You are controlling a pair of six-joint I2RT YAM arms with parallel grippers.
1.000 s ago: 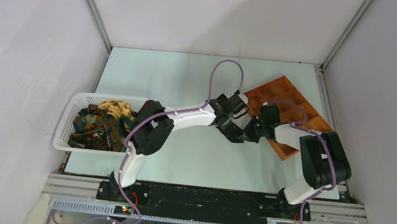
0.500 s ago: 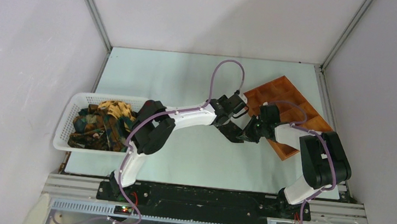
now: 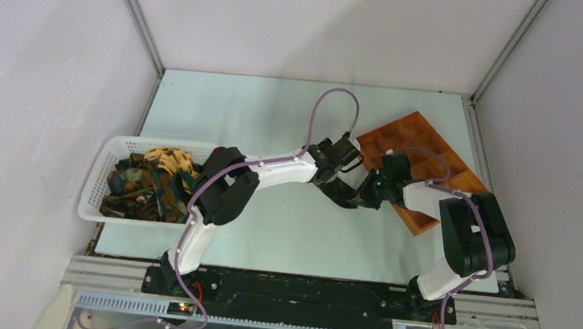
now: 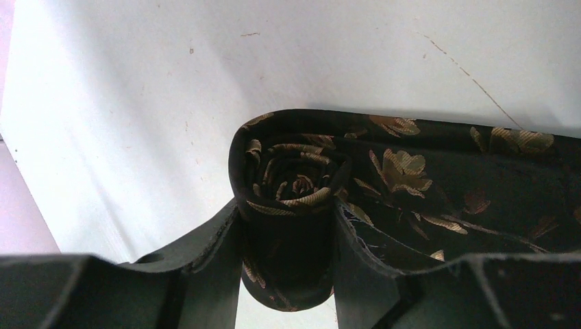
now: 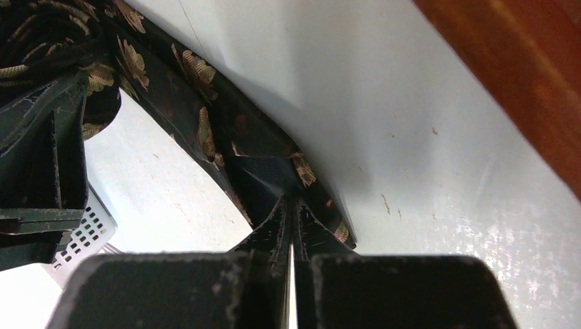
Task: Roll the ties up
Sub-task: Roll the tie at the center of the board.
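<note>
Lying on the table [image 3: 237, 111] near its middle, just left of the tray [image 3: 434, 158], the tie [image 4: 411, 171] was found wound at one end into a tight roll [image 4: 291, 178]. Its unrolled length ran off to the right in the left wrist view.

The change was at the left gripper [image 4: 286, 223]. Its jaws, set wider a second before, had been drawn in until the roll was clasped between them, with one finger pressed on each side. The arm itself had been shifted only slightly.

The right gripper [image 5: 291, 205] had not been moved. Its jaws were pinched together on a fold of the loose stretch of the tie, close beside the left gripper. Whether that stretch was pressed to the table or lifted a little could not be told.

From this it was judged that a fresh hold had been taken on the roll. Another turn could then be made along the held length while it was kept taut. Only a short stretch of the tie was judged to be still unrolled, and its other end could be seen at the right gripper's fingertips.

The rest of the ties [image 3: 146, 179] were heaped in the basket [image 3: 96, 186] at the left edge, well apart from both grippers.
</note>
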